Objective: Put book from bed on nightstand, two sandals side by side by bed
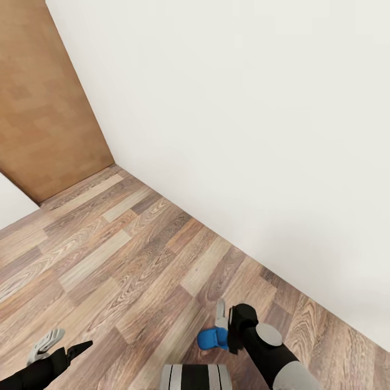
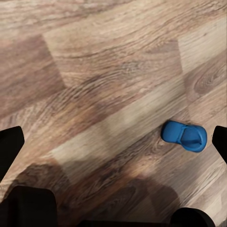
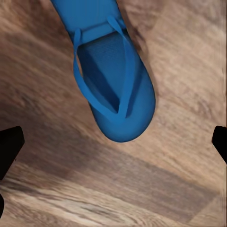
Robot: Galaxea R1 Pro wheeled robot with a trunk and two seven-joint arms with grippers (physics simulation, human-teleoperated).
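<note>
Here's the right gripper (image 1: pixel 221 317) low over the wood-plank floor (image 1: pixel 124 260), close to where the boards run into the white wall (image 1: pixel 244 124), and a blue sandal (image 1: pixel 213 339) lies on the floor right under its grey fingers, not pinched by them, though the gap itself is hidden in the head view. From the right wrist camera the sandal (image 3: pixel 113 80) stretches away along the finger line, straps up, rounded end nearest the camera; the two dark fingertips stand wide at either edge of the picture and do not touch its sides, so the jaws do not grip it. Over to the left gripper (image 1: pixel 59 346): fingers spread, nothing between them, hovering above bare boards. Its wrist camera catches the sandal (image 2: pixel 184 135) well apart from it, by one dark fingertip. A brown wooden panel (image 1: pixel 43 103) stands in the far corner.
</note>
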